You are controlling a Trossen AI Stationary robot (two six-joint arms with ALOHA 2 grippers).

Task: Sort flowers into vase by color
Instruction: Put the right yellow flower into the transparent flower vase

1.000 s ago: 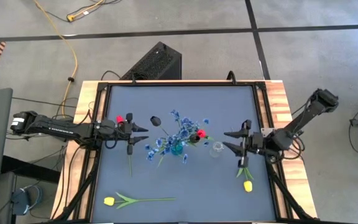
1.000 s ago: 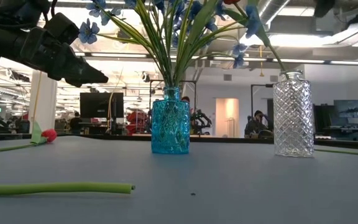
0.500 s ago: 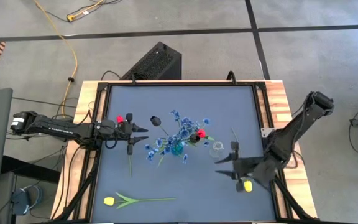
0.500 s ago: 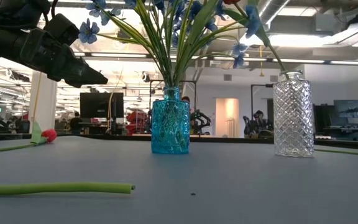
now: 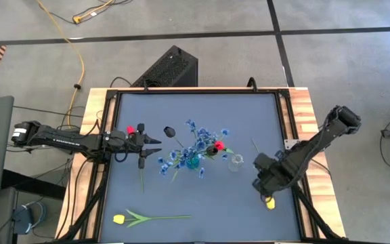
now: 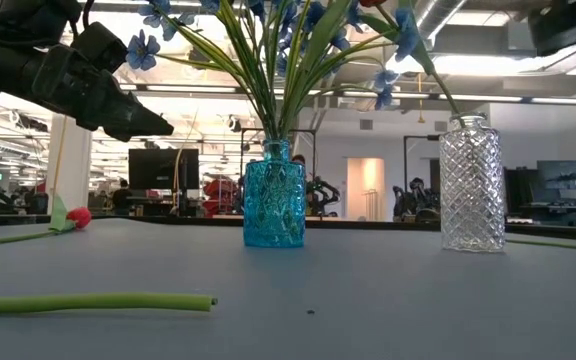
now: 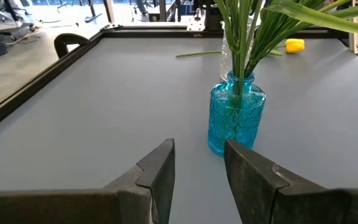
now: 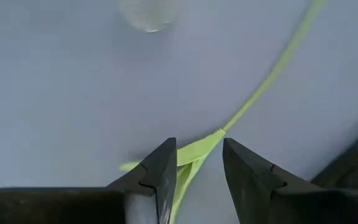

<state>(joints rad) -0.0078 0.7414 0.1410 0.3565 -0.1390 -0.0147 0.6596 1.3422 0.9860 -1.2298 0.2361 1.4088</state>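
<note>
A blue vase point(image 5: 192, 162) point(image 6: 274, 200) at the table's middle holds blue blossoms point(image 5: 196, 140) and a dark bud. A clear vase point(image 5: 235, 163) point(image 6: 471, 185) holding one red tulip stands to its right. My right gripper point(image 5: 260, 184) point(image 8: 199, 146) points down, open, over the leaf and stem point(image 8: 253, 93) of a yellow tulip point(image 5: 270, 202) lying near the right edge. My left gripper point(image 5: 153, 141) point(image 7: 197, 165) hangs open left of the blue vase. Near it lies a red tulip point(image 5: 131, 129). Another yellow tulip point(image 5: 118, 219) lies at the near edge.
The red tulip's stem point(image 5: 141, 177) runs toward the near edge below my left gripper. The near yellow tulip's stem point(image 5: 164, 217) point(image 6: 88, 302) lies along the near side. A wooden frame point(image 5: 306, 115) borders the grey mat. A black box point(image 5: 171, 66) sits beyond the far edge.
My right gripper has swung from beside the clear vase toward the table's near edge and tipped from level to pointing straight down over the yellow tulip's stem. It has stayed open. The flowers and vases have not moved.
</note>
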